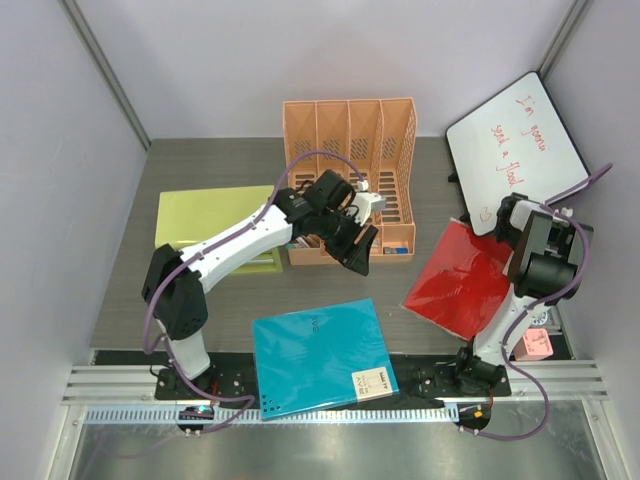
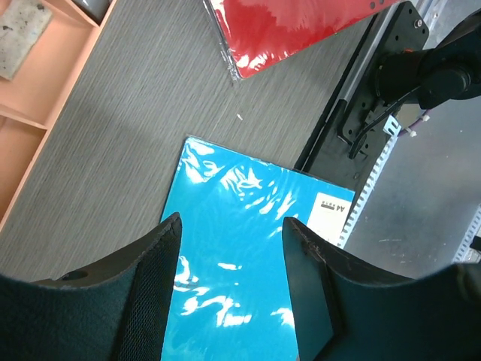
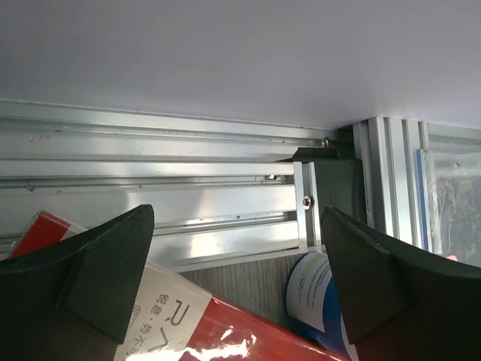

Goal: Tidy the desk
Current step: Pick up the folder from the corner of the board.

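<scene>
The desk (image 1: pixel 420 170) is a dark grey wood-grain tabletop. A teal paper pack (image 1: pixel 320 358) lies at its front middle. A red paper pack (image 1: pixel 462 280) lies at the right. My left gripper (image 1: pixel 357 248) is open and empty, held in the air in front of the orange mesh file rack (image 1: pixel 350 150). In the left wrist view the left gripper (image 2: pixel 231 220) looks down on the teal pack (image 2: pixel 255 195), with the red pack (image 2: pixel 293 30) beyond. My right gripper (image 1: pixel 497 216) is open and empty above the red pack's far corner (image 3: pixel 248 338), facing the wall rail (image 3: pixel 188 188).
A lime-green cabinet (image 1: pixel 205 215) stands at the left, next to the rack. A whiteboard (image 1: pixel 515 150) with red writing leans at the back right. A pink object (image 1: pixel 537 343) sits by the right arm's base. A blue-and-white round thing (image 3: pixel 316 301) lies beside the red pack.
</scene>
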Available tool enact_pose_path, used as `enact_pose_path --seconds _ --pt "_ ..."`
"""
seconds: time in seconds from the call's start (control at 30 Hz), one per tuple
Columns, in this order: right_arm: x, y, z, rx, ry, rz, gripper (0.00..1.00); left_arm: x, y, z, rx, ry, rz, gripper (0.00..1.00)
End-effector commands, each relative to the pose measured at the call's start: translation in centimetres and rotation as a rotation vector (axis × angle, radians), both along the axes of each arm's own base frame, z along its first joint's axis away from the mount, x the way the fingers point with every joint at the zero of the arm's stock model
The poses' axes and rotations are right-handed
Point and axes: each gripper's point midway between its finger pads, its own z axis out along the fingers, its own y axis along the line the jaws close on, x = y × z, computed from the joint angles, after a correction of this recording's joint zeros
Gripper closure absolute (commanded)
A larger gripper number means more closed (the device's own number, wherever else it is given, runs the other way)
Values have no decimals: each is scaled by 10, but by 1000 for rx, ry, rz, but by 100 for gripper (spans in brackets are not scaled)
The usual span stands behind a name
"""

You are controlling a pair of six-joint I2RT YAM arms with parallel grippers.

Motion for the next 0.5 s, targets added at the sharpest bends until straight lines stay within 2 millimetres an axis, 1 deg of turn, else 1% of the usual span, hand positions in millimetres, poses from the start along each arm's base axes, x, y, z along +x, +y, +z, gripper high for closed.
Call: enact_pose_path --seconds 0.0,0.07,0.13,0.17,0.2,0.23,0.27,0.3,0.33,0.4,0.47 --pt "10 13 6 55 -90 6 0 -2 1 36 -79 -62 -20 43" --pt "11 24 -2 141 -96 30 0 2 -1 36 -74 -66 -16 43" --pt "14 33 -5 193 -94 67 0 4 -3 40 -81 -73 -14 43" --pt "14 40 -10 228 -91 85 0 5 -5 42 -87 -74 -13 43" --pt "16 44 -8 231 -100 102 0 6 -5 42 -89 -75 -12 43" --pt "20 53 -7 244 -101 133 0 6 -5 43 -89 -80 -9 43" --pt "18 61 -12 266 -106 149 1 8 -6 45 -92 -86 -2 43" --pt "20 68 -12 280 -119 166 1 9 -5 46 -93 -88 -1 43" --pt "28 78 -10 288 -154 201 1 9 -5 46 -95 -88 1 43" --pt "29 92 -13 323 -165 230 1 11 -4 48 -98 -95 11 43" --pt "33 103 -10 333 -173 261 1 12 -4 49 -101 -97 16 43"
